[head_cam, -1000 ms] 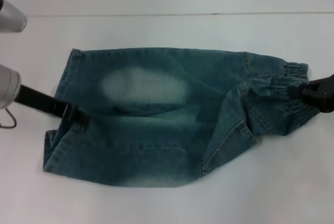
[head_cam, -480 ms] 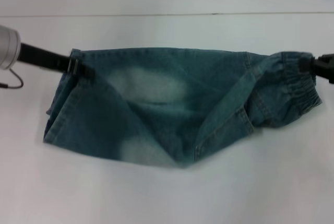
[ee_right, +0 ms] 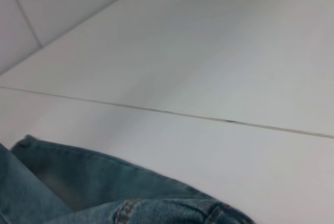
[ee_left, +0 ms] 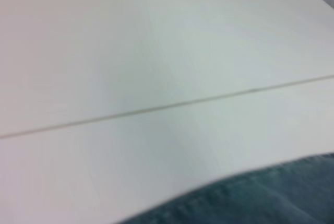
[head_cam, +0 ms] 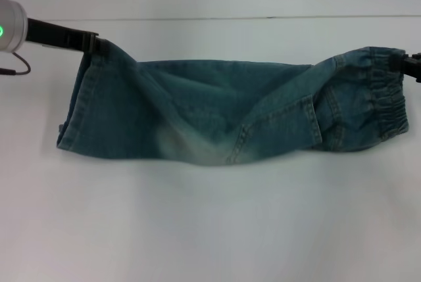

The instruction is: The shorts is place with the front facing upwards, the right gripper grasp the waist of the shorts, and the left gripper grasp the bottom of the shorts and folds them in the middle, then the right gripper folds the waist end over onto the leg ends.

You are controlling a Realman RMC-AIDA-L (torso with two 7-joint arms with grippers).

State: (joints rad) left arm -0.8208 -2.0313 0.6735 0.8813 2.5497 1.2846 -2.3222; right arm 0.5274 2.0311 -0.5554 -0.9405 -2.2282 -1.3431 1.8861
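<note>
I see one pair of faded blue denim shorts (head_cam: 223, 111) stretched sideways across the white bench (head_cam: 210, 229). They are folded lengthwise into a long, narrow band. The elastic, gathered waist sits at my right side, with a seamed pocket just beside it. The hemmed leg ends sit at my left. The far corner at each end is lifted, so the upper edge sags between them. The lower folded edge rests on the bench. A pale, worn patch shows near the middle of that lower edge.
</note>
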